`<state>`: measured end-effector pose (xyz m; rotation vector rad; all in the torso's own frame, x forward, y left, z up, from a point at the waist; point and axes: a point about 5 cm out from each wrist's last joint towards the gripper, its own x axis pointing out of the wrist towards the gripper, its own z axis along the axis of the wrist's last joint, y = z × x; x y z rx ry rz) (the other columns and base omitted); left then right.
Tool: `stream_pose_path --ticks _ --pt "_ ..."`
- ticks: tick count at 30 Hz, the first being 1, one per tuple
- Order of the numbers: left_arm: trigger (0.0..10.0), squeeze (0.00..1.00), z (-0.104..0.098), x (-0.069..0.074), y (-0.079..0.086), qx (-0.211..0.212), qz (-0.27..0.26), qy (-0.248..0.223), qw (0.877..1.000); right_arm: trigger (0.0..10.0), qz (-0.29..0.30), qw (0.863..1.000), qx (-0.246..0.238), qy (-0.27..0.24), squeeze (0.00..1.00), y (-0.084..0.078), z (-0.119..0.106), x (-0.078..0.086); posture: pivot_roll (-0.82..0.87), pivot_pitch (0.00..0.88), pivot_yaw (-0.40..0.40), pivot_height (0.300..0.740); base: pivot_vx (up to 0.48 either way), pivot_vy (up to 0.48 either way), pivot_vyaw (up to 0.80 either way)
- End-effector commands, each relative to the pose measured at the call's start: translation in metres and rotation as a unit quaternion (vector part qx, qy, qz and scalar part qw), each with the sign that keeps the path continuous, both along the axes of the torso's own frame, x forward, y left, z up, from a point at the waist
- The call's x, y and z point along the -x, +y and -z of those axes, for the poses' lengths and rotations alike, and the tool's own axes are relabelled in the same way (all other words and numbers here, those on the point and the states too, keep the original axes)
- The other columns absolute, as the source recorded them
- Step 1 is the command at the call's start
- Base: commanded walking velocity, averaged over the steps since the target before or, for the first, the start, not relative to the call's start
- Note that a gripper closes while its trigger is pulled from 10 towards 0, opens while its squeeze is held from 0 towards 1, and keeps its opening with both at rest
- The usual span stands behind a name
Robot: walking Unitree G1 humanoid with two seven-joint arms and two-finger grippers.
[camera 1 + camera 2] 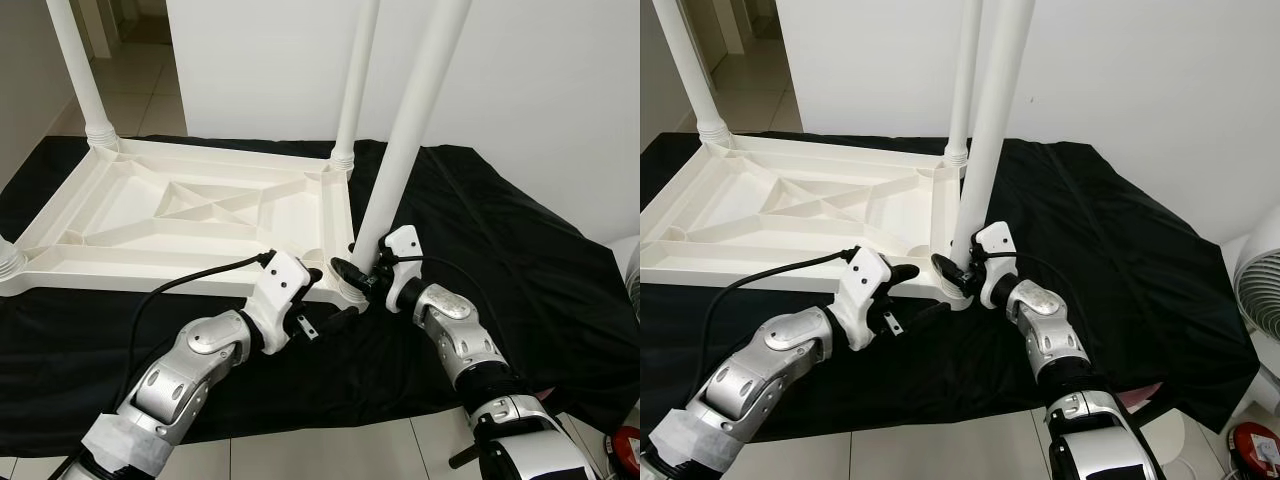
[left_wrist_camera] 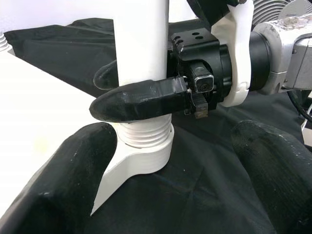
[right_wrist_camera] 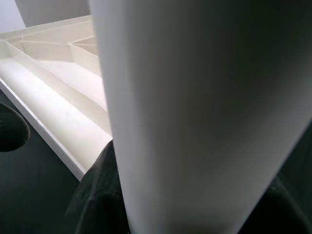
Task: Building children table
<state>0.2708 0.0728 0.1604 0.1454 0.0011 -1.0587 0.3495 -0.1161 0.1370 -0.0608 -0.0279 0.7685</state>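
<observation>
On the black cloth (image 1: 520,260) lies the white tabletop (image 1: 150,215), upside down with its ribbed underside showing; a leg stands at its far left corner (image 1: 75,60) and another at its far right corner (image 1: 355,80). At the near right corner the left gripper (image 1: 325,312) hovers with fingers spread wide, one finger (image 2: 58,180) just beside the threaded socket (image 2: 146,141). To its right, the right gripper (image 1: 352,273) is clamped around the near leg (image 1: 415,110) low down; the leg looks seated in the socket, probably.
</observation>
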Motion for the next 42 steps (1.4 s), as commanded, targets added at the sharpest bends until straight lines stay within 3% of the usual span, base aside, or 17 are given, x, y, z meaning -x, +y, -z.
stream_pose_path --ticks 1,12,20,22,25,26,27,30,33,36,37,38,39,41,42 --pt "10.0 0.0 -0.001 0.002 -0.002 -0.007 0.046 0.005 0.999 0.0 -0.003 0.999 0.005 0.046 0.0 0.0 0.018 0.004 0.08 0.01 -0.065 0.74 0.0 0.0 0.0" --pt "10.0 0.0 0.0 0.002 -0.003 -0.007 0.048 0.006 0.999 0.0 0.094 0.994 0.028 0.04 0.0 -0.011 0.021 0.0 0.07 0.016 -0.069 0.74 0.0 0.0 0.0" --pt "10.0 0.0 0.003 0.005 -0.004 -0.007 0.052 0.011 0.999 0.0 0.186 0.982 -0.008 0.039 0.0 -0.004 0.014 0.001 0.08 0.011 -0.072 0.74 0.0 0.0 0.0" --pt "10.0 0.0 0.003 0.005 -0.004 -0.007 0.052 0.011 0.999 0.0 0.218 0.975 -0.017 0.037 0.0 -0.002 0.013 0.003 0.08 0.008 -0.073 0.74 0.0 0.0 0.0" --pt "10.0 0.0 0.004 0.006 -0.003 -0.009 0.052 0.011 0.999 0.0 0.316 0.947 -0.038 0.048 0.0 0.001 0.015 0.009 0.07 0.002 -0.075 0.74 0.0 0.0 0.0" --pt "10.0 0.0 0.004 0.006 -0.003 -0.009 0.052 0.011 0.999 0.0 0.316 0.947 -0.038 0.048 0.0 0.001 0.015 0.009 0.07 0.002 -0.075 0.74 0.0 0.0 0.0" --pt "10.0 0.0 0.004 0.005 -0.004 -0.009 0.053 0.011 0.999 0.0 0.342 0.937 -0.042 0.054 0.0 0.003 0.016 0.011 0.07 0.002 -0.075 0.74 0.0 0.0 0.0" --pt "10.0 0.0 0.004 0.005 -0.005 -0.009 0.054 0.011 0.998 0.0 0.362 0.929 -0.044 0.062 0.0 0.011 0.018 0.015 0.07 0.0 -0.077 0.74 0.0 0.0 0.0" --pt "10.0 0.0 0.004 0.006 -0.007 -0.007 0.056 0.011 0.998 0.0 0.329 0.941 -0.053 0.063 0.0 0.032 0.015 0.022 0.07 0.0 -0.079 0.74 0.0 0.0 0.0" --pt "10.0 0.0 0.004 0.006 -0.007 -0.006 0.056 0.012 0.998 0.0 0.325 0.942 -0.052 0.06 0.0 0.031 0.013 0.023 0.07 0.0 -0.081 0.74 0.0 0.0 0.0" --pt "10.0 0.0 0.004 0.006 -0.007 -0.006 0.056 0.012 0.998 5.5 0.322 0.944 -0.052 0.052 0.0 0.029 0.011 0.022 0.07 0.0 -0.082 0.74 0.0 0.0 0.0" --pt "10.0 0.0 0.004 0.006 -0.007 -0.006 0.055 0.012 0.998 5.5 0.323 0.944 -0.052 0.047 0.0 0.028 0.009 0.022 0.07 0.0 -0.082 0.74 0.0 0.0 0.0" --pt "10.0 0.0 0.004 0.006 -0.006 -0.006 0.055 0.012 0.998 10.0 0.32 0.945 -0.055 0.044 0.0 0.028 0.008 0.022 0.07 0.0 -0.082 0.74 0.0 0.0 0.0" --pt "10.0 0.0 0.004 0.006 -0.006 -0.005 0.054 0.012 0.998 10.0 0.318 0.945 -0.056 0.042 0.0 0.028 0.008 0.022 0.07 0.0 -0.082 0.74 0.0 0.0 0.0" --pt "10.0 0.0 0.004 0.006 -0.006 -0.005 0.054 0.012 0.998 10.0 0.313 0.947 -0.056 0.037 0.05 0.028 0.007 0.023 0.07 0.0 -0.082 0.74 0.0 0.0 0.0"
